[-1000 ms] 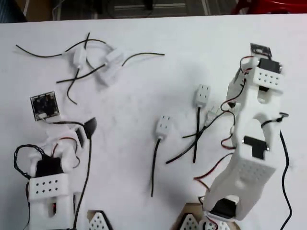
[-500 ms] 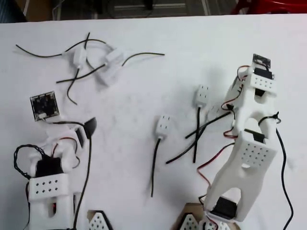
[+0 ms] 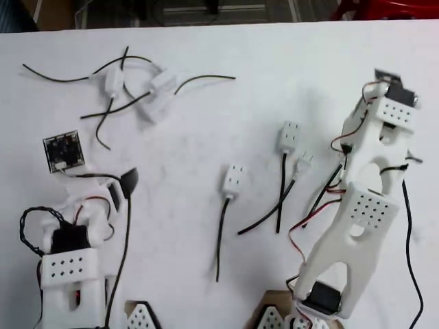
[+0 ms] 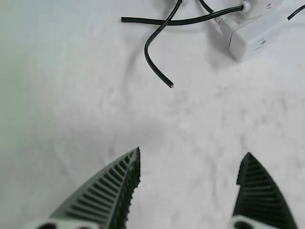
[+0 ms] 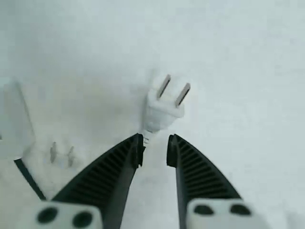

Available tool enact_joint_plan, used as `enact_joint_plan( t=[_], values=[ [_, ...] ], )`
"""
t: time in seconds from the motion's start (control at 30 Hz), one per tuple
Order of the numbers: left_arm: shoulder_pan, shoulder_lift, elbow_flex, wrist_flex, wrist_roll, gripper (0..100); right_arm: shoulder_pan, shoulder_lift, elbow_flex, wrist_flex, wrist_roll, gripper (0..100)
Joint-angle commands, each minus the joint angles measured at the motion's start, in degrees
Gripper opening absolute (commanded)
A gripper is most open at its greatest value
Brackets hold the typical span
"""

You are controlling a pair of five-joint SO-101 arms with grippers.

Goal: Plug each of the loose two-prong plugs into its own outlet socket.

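Note:
My right gripper is shut on the neck of a white two-prong plug, whose prongs point away from the fingers. In the high view this plug is hidden under my right arm, and its black cable trails out below. A second loose plug lies on the table beside a white socket. Another socket lies further left. My left gripper stands open over bare table at the lower left.
A cluster of white connector blocks with tangled black cables sits at the back left, one block showing ahead of my left gripper. White perforated pieces stand at the front edge. The table's far edge runs along the top.
My right arm has swung to the right, and the held plug's cable has gone with it, away from the sockets. The left arm has kept still.

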Motion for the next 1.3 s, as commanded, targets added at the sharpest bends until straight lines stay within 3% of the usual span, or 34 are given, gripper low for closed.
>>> enact_joint_plan(
  t=[0.0,0.13,0.3,0.47,0.83,0.97,1.07,1.27],
  values=[
    [0.40,-1.01,-0.18,-1.05,-0.53,32,-2.33,-4.18,-5.71,1.54,0.35,9.1],
    [0.40,-1.01,-0.18,-1.05,-0.53,32,-5.05,-9.27,-3.43,1.54,-0.18,9.3],
    [0.31,-1.01,-0.18,-0.88,-0.53,32,-3.21,-11.65,5.19,1.27,-1.67,10.7],
    [0.31,-1.01,-0.18,-0.88,-0.53,32,-0.04,-6.81,7.74,-1.63,-3.96,18.0],
    [0.31,-1.01,-0.18,-0.62,-0.53,32,1.01,3.74,7.30,-12.97,-3.52,18.0],
    [0.31,-1.01,-0.18,-0.62,-0.53,32,0.92,3.21,5.71,-12.44,-3.16,11.0],
    [0.31,-1.01,-0.18,-0.62,-0.53,32,0.92,3.74,3.69,-12.44,1.23,5.0],
    [0.31,-1.01,-0.18,-0.70,-0.53,32,0.66,3.21,2.64,-11.56,3.96,4.5]
  ],
)
